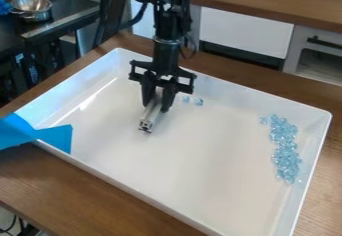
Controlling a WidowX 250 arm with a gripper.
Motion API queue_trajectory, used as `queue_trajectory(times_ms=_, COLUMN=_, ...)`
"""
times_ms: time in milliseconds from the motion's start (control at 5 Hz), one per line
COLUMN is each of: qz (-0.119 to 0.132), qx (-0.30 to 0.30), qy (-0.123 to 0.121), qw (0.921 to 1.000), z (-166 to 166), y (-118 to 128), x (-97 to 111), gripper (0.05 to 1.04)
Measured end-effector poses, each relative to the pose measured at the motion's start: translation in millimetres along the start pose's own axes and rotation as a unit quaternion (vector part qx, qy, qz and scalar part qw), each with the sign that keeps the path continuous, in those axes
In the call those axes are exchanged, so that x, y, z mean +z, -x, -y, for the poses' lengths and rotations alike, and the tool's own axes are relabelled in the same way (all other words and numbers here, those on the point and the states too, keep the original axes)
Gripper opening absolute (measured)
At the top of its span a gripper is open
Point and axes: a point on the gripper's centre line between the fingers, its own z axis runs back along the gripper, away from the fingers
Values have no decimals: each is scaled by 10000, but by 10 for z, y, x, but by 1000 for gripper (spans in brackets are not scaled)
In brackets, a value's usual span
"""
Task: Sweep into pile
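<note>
You had a brown wooden table (80, 189) beneath the work, its grain showing along the near left side, with a large white tray (200, 165) set on it at a slant, one corner toward the left and raised walls around its flat floor. On that floor you had a long, uneven cluster of clear bluish beads (286, 152) close to the right wall, and a few loose beads (198, 101) toward the far side. At the left corner, a blue sheet (60, 137) lay over the tray's rim.
</note>
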Motion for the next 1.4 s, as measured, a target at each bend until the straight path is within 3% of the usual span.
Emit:
queue_trajectory(times_ms=600, qz=-12, qx=-352, qy=156, qw=9993, z=714, y=176, x=-6, gripper=380)
queue_trajectory(times_ms=1200, qz=-157, qx=-815, qy=482, qw=9954, z=1728, y=384, x=33, gripper=380)
queue_trajectory(times_ms=1400, qz=-243, qx=-719, qy=554, qw=9956, z=1674, y=382, x=56, gripper=380)
